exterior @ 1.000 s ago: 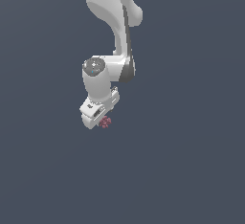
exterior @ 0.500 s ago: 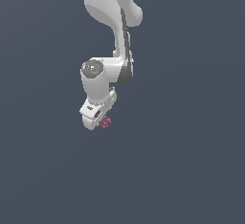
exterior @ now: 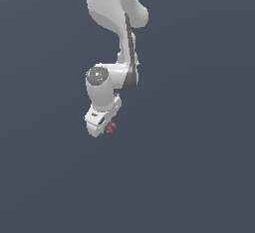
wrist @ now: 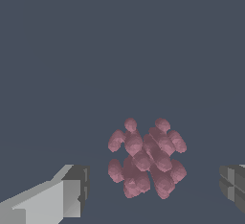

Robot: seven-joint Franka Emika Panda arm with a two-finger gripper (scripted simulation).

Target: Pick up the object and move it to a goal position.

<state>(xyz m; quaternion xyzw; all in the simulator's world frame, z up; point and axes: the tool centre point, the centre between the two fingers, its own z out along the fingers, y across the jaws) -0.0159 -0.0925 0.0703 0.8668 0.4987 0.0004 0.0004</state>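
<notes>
The white two-fingered gripper stood spread wide, its grey-tipped fingers clear of the small dark red-pink beaded cluster lying between them. Seen from outside, that cluster sat just beside the gripper under the white jointed arm.

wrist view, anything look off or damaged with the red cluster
Nothing stands out. The red cluster looks whole, a lumpy bunch of beads with none scattered around it. It sits in the gap of the open end effector, with space on both sides and neither finger touching it.
</notes>
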